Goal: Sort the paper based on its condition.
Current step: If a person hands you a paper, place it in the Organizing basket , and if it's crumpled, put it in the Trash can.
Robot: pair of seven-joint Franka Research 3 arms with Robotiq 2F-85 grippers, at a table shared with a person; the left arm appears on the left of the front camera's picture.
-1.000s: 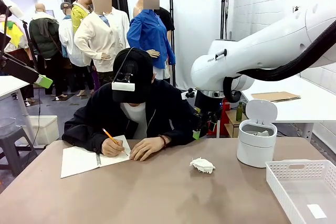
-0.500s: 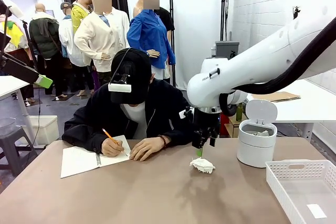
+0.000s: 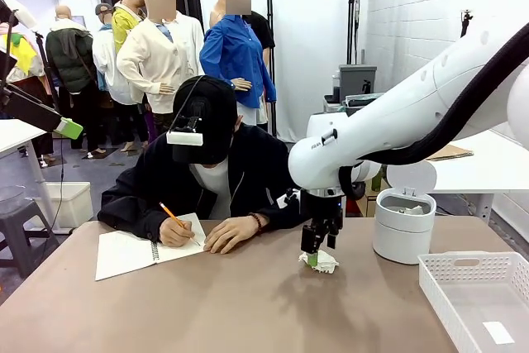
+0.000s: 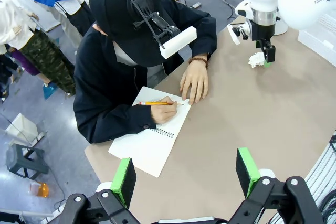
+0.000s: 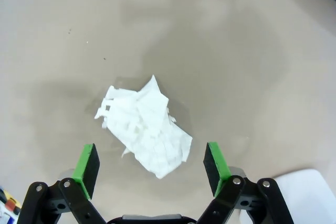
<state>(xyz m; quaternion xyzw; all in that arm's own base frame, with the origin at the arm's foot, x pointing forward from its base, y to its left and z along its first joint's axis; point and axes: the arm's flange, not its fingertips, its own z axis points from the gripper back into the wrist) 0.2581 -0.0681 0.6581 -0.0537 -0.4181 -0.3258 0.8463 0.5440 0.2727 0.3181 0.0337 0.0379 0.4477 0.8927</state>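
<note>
Near the middle of the bench (image 3: pixel 207 307), toward the robot's right, lies the paper (image 5: pixel 144 129), a crumpled white wad resting on the bare surface with nothing else touching it. Its creased, lumpy state is presumably what decides where it goes. Straddling it is the right gripper (image 5: pixel 151 162), released and wide, with one green pad on each side of the wad and both apart from it. From the front the fingertips look level with the wad, though I cannot tell whether they reach the bench. The spread makes sense: the wad is irregular, so the jaws need to close around its bulk rather than pinch a loose corner.

Just beyond, to the right, stands a white bin (image 3: pixel 403 225) with its lid raised, likely the place for spoiled paper. Nearer the robot a white basket (image 3: pixel 431 287) holds a flat white slip (image 3: pixel 498 332), so it is likely meant for good sheets. Across the bench a person leans over a spiral notebook (image 3: pixel 124 252), writing with a pencil (image 3: pixel 172 214), both hands well apart from the wad. The left gripper (image 4: pixel 186 174) hangs high above the near side of the bench, released too and holding nothing, out of the right arm's way.
</note>
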